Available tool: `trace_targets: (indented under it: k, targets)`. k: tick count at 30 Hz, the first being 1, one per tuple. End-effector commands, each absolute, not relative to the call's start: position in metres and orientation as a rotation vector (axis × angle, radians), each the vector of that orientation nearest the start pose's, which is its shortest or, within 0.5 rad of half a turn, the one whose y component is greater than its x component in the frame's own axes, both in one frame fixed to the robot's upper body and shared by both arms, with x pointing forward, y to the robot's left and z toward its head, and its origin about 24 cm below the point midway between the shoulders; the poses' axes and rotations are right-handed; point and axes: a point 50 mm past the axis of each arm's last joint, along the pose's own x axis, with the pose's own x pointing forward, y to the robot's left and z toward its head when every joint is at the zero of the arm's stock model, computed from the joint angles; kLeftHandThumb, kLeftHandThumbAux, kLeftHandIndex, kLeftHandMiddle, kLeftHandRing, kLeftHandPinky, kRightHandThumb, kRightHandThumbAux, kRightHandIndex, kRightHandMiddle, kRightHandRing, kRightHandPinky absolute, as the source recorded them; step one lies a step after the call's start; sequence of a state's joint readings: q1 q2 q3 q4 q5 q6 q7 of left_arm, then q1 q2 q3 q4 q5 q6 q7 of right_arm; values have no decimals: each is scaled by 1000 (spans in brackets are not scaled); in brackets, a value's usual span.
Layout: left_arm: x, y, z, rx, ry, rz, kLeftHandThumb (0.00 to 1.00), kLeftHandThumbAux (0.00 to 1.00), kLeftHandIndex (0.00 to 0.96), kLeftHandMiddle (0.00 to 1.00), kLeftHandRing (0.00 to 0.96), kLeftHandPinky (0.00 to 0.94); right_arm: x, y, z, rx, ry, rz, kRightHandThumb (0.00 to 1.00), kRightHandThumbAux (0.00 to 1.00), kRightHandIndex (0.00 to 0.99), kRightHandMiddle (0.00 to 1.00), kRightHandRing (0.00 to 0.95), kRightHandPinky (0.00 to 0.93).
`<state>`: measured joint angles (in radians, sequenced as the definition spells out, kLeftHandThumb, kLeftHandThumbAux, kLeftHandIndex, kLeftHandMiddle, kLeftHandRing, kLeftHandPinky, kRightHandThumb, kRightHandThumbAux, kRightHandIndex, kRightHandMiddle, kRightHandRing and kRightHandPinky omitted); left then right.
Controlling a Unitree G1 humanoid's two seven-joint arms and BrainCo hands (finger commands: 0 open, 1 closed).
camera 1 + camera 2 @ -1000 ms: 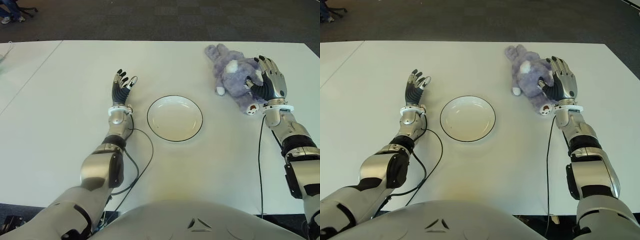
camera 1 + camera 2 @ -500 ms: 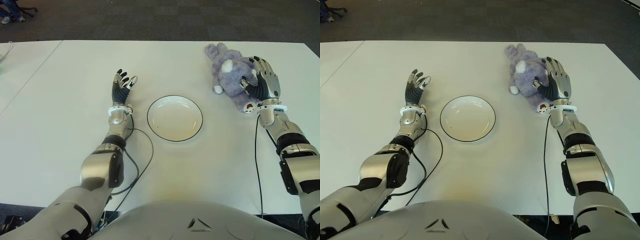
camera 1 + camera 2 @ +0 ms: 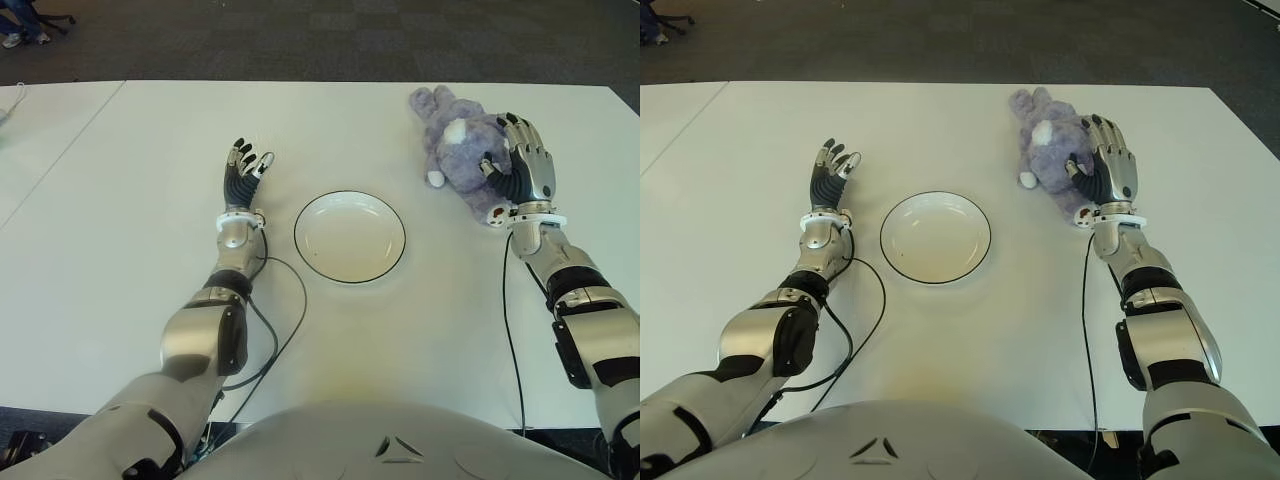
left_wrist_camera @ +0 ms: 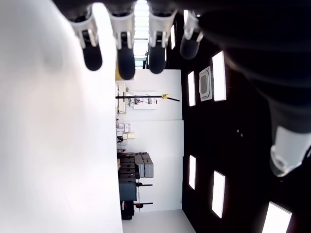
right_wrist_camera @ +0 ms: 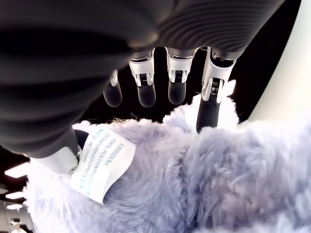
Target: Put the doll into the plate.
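Observation:
A fluffy purple doll [image 3: 458, 150] lies on the white table [image 3: 130, 260] at the far right. My right hand [image 3: 522, 165] is pressed against its right side, fingers straight and spread, thumb pushed into the fur. In the right wrist view the fingers [image 5: 176, 87] stick out past the doll [image 5: 204, 184] without curling around it, and a white label [image 5: 102, 165] shows on the fur. The white plate [image 3: 350, 240] with a dark rim sits at mid-table, holding nothing, left of the doll. My left hand [image 3: 243, 172] shows left of the plate, open.
Black cables trail from both wrists across the table, one [image 3: 285, 320] near the plate's left, one [image 3: 508, 320] along the right forearm. Dark carpet [image 3: 300, 40] lies beyond the table's far edge. A seam [image 3: 60, 165] divides the table at the left.
My right hand has moved left, closer against the doll, nudging it slightly left. The left hand and plate have stayed put.

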<state>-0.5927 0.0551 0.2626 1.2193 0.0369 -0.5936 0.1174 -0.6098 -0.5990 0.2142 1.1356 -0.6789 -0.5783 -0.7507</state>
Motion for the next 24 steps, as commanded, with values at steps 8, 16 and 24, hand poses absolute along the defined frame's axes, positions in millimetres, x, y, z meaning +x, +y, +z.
trace_targets:
  k: [8,16,24]
  targets:
    - [244,159,-96,-67,511,214,0,530,39,140,149,162,307,-241,4,-895,-25,-133,478,580,0,0,76,249]
    - [243,162,-97,-61,525,222,0,546,49,157,164,151,294,-215,-38,-558,298,131,482,608,30,206,312,414]
    - [243,161,-97,-58,521,209,0,543,50,155,160,151,300,-172,-34,-356,391,391,697,720,407,273,368,444]
